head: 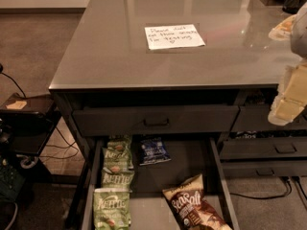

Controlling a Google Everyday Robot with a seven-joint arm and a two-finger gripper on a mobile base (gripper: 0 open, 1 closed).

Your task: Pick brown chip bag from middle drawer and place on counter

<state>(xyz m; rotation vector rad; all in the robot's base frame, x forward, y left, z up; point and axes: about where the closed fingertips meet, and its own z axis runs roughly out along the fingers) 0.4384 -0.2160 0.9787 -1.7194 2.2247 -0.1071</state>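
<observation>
Snack bags lie in an open drawer below a glossy grey worktop, with the end effector seen at the right edge.

The brown chip bag lies tilted on the floor of the middle drawer, nearest the viewer, towards the right rail. Green Kettle bags are lined along the drawer's left side, and a small dark blue bag sits further back. A handwritten white note rests on the worktop. The pale end effector is well apart from the bag. Whether it is open or closed cannot be told.
</observation>
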